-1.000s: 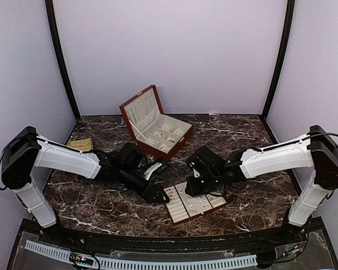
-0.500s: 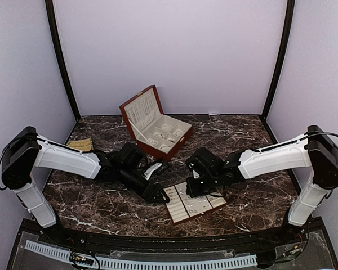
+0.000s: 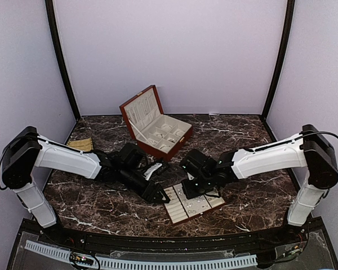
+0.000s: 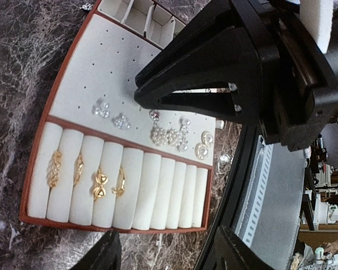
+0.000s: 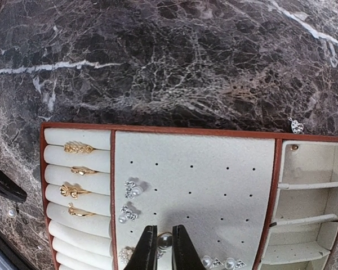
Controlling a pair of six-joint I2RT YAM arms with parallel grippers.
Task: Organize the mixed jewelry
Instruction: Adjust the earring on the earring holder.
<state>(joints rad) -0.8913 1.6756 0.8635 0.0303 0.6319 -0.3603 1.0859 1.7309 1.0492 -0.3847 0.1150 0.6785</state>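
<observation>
The mixed jewelry sits mostly on a cream tray [image 5: 214, 185] with a red-brown rim. Gold rings [image 5: 78, 147] stand in its roll slots and pearl and crystal earrings [image 5: 131, 189] are pinned on its perforated pad. My right gripper [image 5: 164, 232] points down at the pad, its thin black fingers shut on a pearl earring [image 5: 165, 241]. My left gripper [image 4: 164, 247] hovers open just off the tray's ring end [image 4: 124, 191], holding nothing. In the top view both grippers meet at the tray [image 3: 183, 212], left gripper [image 3: 160, 197] and right gripper [image 3: 191, 190].
An open red-brown wooden box [image 3: 158, 128] with cream compartments stands behind the tray. A tiny silvery piece [image 5: 296, 126] and a loose pearl [image 5: 11, 212] lie on the marble beside the tray. A tan object [image 3: 80, 144] lies at the far left. The table's front edge [image 4: 253, 185] runs close to the tray.
My right gripper has slid left over the tray and its fingers have narrowed onto the pearl earring. The left arm has stayed still.
</observation>
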